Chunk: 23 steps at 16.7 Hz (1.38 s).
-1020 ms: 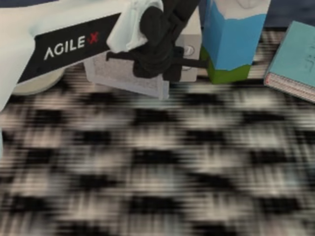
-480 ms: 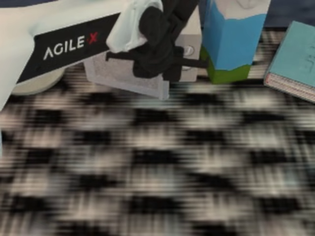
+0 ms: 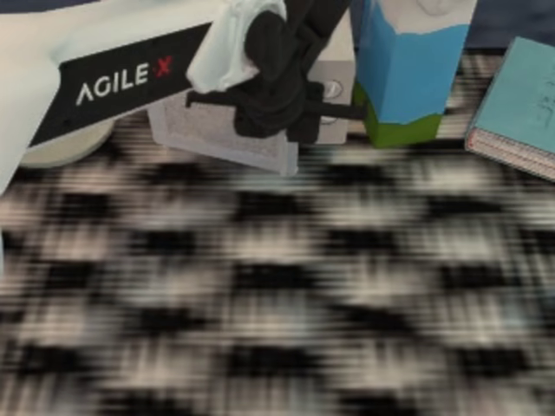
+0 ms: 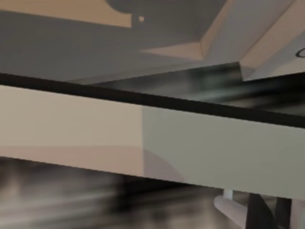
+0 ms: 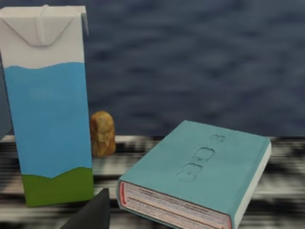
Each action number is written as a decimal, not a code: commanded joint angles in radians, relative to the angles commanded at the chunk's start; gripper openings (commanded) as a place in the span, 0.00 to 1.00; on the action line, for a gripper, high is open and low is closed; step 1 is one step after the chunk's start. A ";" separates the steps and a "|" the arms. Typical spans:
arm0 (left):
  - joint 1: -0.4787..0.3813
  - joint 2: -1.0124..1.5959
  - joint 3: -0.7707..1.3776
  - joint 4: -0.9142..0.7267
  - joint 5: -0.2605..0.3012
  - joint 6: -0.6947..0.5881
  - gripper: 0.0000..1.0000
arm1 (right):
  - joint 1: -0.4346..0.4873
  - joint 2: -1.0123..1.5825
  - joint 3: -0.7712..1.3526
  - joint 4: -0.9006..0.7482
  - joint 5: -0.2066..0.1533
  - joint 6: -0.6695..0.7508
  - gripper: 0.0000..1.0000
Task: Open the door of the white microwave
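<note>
Reaching across the far edge of the tabletop [image 3: 277, 286] in the top view, the left arm sets its left gripper [image 3: 290, 117] against the front of the white microwave [image 3: 334, 65], which stands at that far edge, left of centre. The door [image 3: 221, 134] stands swung a little out from the oven front, its free end with the handle strip angled toward the near side, and the gripper sits over that end, presumably because pulling far from the hinge gives the most leverage. Whether its fingers are apart or clamped cannot be told from above. A blue-white-green carton [image 3: 408, 69] stands just beside the microwave on the right, and a teal book [image 3: 519, 108] lies at the far right corner.

The left wrist view looks along a pale band that appears to be the door [image 4: 95, 129], with the beige inside of the oven beyond; no fingers show, so the grip stays undetermined.

The right wrist view faces the carton [image 5: 50, 109], the book [image 5: 200, 176] and a small brown object [image 5: 102, 133] behind them; only a dark finger tip of the right gripper is seen, its arm parked clear.
</note>
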 joint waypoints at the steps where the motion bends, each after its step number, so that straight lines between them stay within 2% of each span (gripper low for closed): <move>1: 0.000 0.000 0.000 0.000 0.000 0.000 0.00 | 0.000 0.000 0.000 0.000 0.000 0.000 1.00; 6: -0.006 0.001 -0.005 0.002 0.006 0.000 0.00 | 0.000 0.000 0.000 0.000 0.000 0.000 1.00; 13: 0.016 -0.090 -0.135 0.067 0.056 0.108 0.00 | 0.000 0.000 0.000 0.000 0.000 0.000 1.00; 23: 0.016 -0.091 -0.136 0.067 0.057 0.109 0.00 | 0.000 0.000 0.000 0.000 0.000 0.000 1.00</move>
